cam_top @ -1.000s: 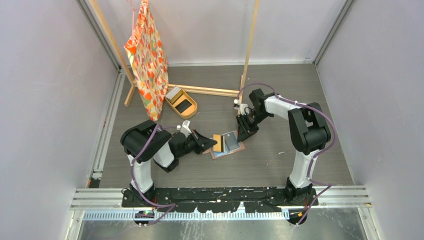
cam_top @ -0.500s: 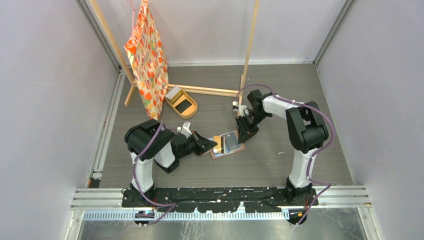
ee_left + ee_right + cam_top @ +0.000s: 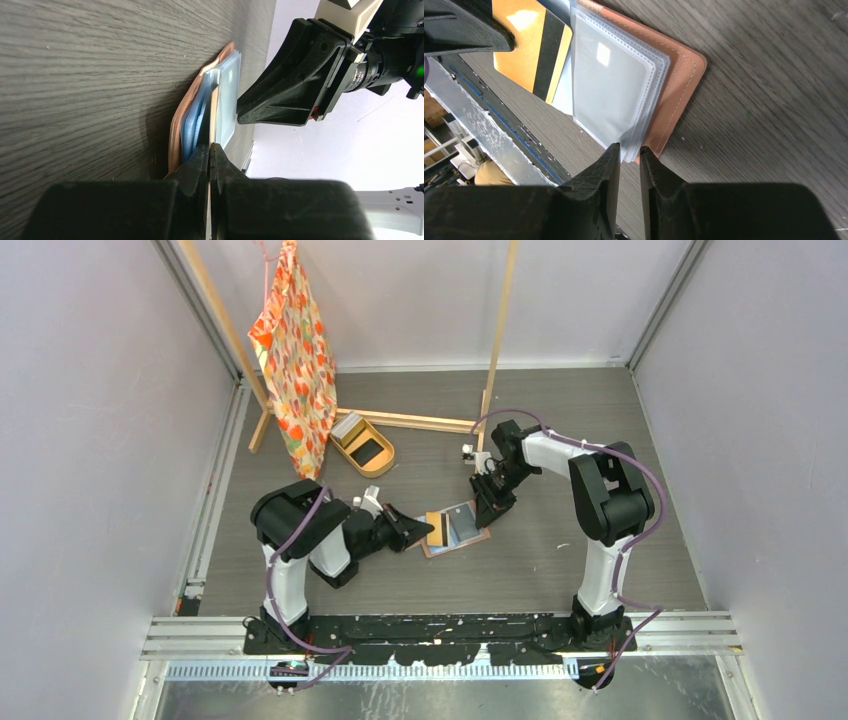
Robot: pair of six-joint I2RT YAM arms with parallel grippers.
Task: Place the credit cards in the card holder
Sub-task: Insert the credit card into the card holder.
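Note:
The card holder (image 3: 462, 527) lies open on the table, its salmon leather (image 3: 679, 85) under clear plastic sleeves (image 3: 611, 90). My left gripper (image 3: 424, 530) is shut on a gold credit card (image 3: 436, 528) with a black stripe (image 3: 531, 45), holding it over the holder's left side. In the left wrist view the card (image 3: 214, 112) shows edge-on between the closed jaws (image 3: 209, 146), beside the holder's edge (image 3: 175, 132). My right gripper (image 3: 487, 512) stands at the holder's right side. Its jaws (image 3: 628, 150) are a narrow gap apart, tips at the corner of the sleeves.
An oval tan tray (image 3: 368, 452) with a small stack of cards (image 3: 347, 426) sits at the back left. An orange patterned cloth (image 3: 297, 360) hangs from a wooden frame (image 3: 497, 330) whose base bar (image 3: 410, 420) lies across the table behind the holder.
The left arm has edged slightly toward the holder with the card. The right gripper has stayed at the holder's edge, its jaws a touch narrower.

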